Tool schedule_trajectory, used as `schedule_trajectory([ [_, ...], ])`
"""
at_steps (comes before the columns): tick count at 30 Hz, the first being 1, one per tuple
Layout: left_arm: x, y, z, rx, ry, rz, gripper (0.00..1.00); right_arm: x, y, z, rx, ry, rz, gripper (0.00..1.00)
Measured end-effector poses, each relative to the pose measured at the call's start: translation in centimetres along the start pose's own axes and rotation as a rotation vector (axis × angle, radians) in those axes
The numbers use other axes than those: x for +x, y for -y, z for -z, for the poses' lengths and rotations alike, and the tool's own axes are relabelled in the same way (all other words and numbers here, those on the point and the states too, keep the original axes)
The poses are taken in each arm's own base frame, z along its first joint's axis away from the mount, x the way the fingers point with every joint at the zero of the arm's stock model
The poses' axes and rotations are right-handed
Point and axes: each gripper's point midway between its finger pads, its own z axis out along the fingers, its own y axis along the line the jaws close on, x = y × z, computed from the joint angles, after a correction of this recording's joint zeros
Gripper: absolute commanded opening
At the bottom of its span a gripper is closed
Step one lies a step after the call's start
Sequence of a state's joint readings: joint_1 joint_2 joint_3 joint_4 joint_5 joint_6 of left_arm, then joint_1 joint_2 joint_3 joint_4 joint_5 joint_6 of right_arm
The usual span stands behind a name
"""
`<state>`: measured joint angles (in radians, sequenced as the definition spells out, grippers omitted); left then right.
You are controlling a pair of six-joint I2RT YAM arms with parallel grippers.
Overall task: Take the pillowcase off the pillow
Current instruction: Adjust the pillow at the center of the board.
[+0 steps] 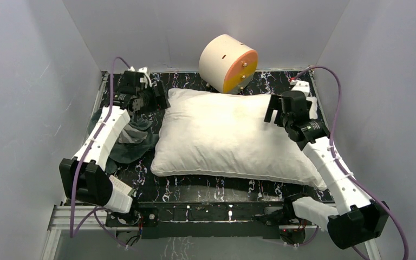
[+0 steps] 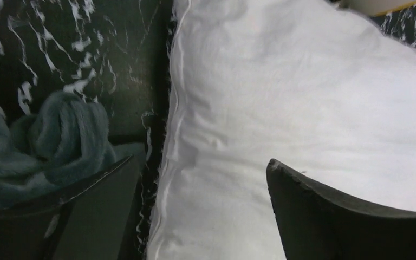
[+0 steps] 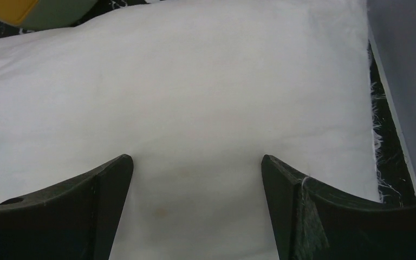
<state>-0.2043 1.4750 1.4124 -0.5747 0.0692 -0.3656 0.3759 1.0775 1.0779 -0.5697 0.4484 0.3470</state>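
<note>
Pillow (image 1: pixel 233 135) lies bare across the dark marbled counter (image 1: pixel 206 189), pillowcase (image 1: pixel 138 138) fully off it, crumpled in a grey heap just beside its left edge under the left arm. Cream-and-orange cylinder (image 1: pixel 228 64) sits behind. Left claw (image 2: pixel 200 160) hangs spread over the pillow's left seam, right claw (image 3: pixel 196 157) spread wide over its right end, both holding nothing

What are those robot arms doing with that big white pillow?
They are taking a pillowcase off a pillow, and it looks done. The white pillow lies bare in the middle of the table. The pillowcase sits crumpled in a grey heap to its left, under the left arm. The left gripper is open by the pillow's left edge, and the right gripper is open above its right side. Neither holds anything.
</note>
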Motion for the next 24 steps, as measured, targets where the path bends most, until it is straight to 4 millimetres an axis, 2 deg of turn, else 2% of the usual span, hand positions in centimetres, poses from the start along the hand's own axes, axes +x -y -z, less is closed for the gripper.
schedule_trajectory([
  [5,5.3,-0.4,0.2,0.051,-0.1,0.003,0.98,0.2,3.9,-1.0,0.108,-0.019,-0.105,0.96],
  [7,6.3,0.1,0.5,0.098,-0.117,-0.001,0.98,1.1,4.2,-1.6,0.104,-0.044,-0.127,0.91],
  [10,7.5,1.5,0.3,0.199,-0.146,-0.006,0.95,3.0,2.4,-2.8,-0.013,-0.105,-0.142,0.85],
  [12,9.4,1.8,-0.3,0.243,-0.198,0.002,0.94,4.3,0.7,-3.7,-0.106,-0.155,-0.153,0.85],
  [14,11.5,1.5,-0.8,0.249,-0.246,0.02,0.95,5.2,-1.2,-4.5,-0.186,-0.189,-0.155,0.85],
  [17,13.1,0.5,-0.7,0.214,-0.265,0.046,0.98,5.7,-4.4,-5.0,-0.273,-0.194,-0.108,0.86],
  [20,13.0,-0.7,0.7,0.15,-0.221,0.047,0.98,5.7,-7.2,-4.7,-0.343,-0.185,-0.055,0.87],
  [24,12.2,-1.6,1.8,0.097,-0.168,0.037,0.98,5.3,-8.5,-4.4,-0.327,-0.184,-0.044,0.88],
])
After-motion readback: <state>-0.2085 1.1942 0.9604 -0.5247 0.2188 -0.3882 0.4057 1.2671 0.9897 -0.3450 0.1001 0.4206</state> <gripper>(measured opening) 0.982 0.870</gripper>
